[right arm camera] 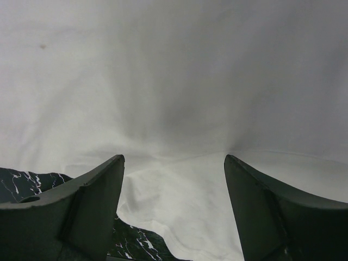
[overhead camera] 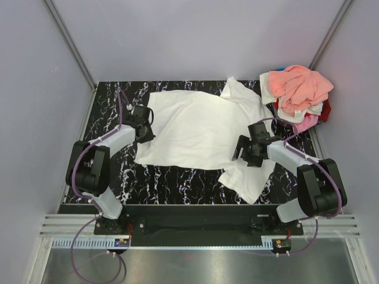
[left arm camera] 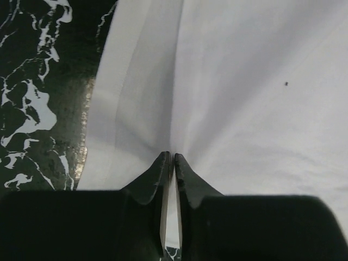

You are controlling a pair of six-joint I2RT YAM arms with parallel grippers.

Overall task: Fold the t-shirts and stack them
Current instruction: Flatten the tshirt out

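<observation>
A white t-shirt (overhead camera: 195, 127) lies spread on the black marbled table (overhead camera: 172, 177), plain side up. My left gripper (overhead camera: 144, 127) is at its left edge, shut on a pinch of the white cloth (left arm camera: 228, 98); a thin strip of cloth shows between the fingers (left arm camera: 155, 179). My right gripper (overhead camera: 244, 152) is over the shirt's right part, near a sleeve, open and empty, with white cloth (right arm camera: 179, 98) below the fingers (right arm camera: 98, 201). A pile of other t-shirts (overhead camera: 299, 94), salmon-peach on top with cream, pink and red beneath, sits at the back right corner.
Grey walls enclose the table on the back and both sides. Bare marbled surface shows along the front edge (overhead camera: 177, 183) and at the left. In the left wrist view, the tabletop (left arm camera: 43, 109) shows left of the shirt's edge.
</observation>
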